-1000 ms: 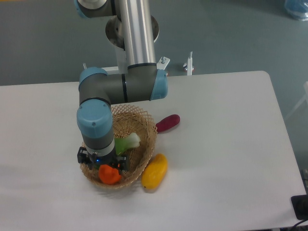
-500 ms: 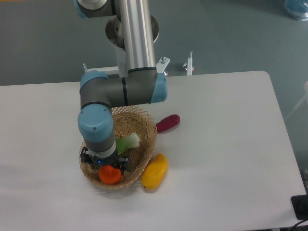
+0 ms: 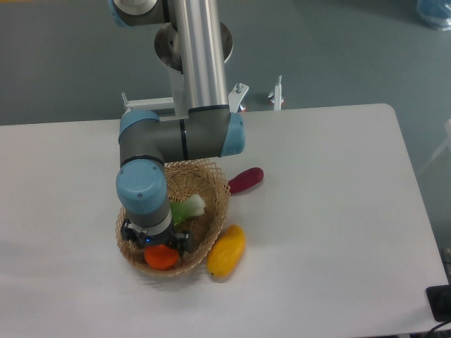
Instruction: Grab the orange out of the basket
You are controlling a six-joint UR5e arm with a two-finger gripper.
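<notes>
The orange (image 3: 161,258) lies in the basket (image 3: 211,211), at the part of its rim nearest the front edge of the desk (image 3: 324,232). The basket stands toward the left side of the desk. The arm reaches straight down into it, and the hand (image 3: 158,243) sits directly on top of the orange, covering the fruit's upper side. The dark fingers show on both sides of the orange, so I can tell that they stand wide apart and do not grip it. A pale green vegetable (image 3: 186,209) lies in the basket just beside the wrist. A long yellow fruit (image 3: 226,251) rests on the desk touching the basket's right rim, and a dark red fruit (image 3: 245,179) lies near it toward the back edge.
</notes>
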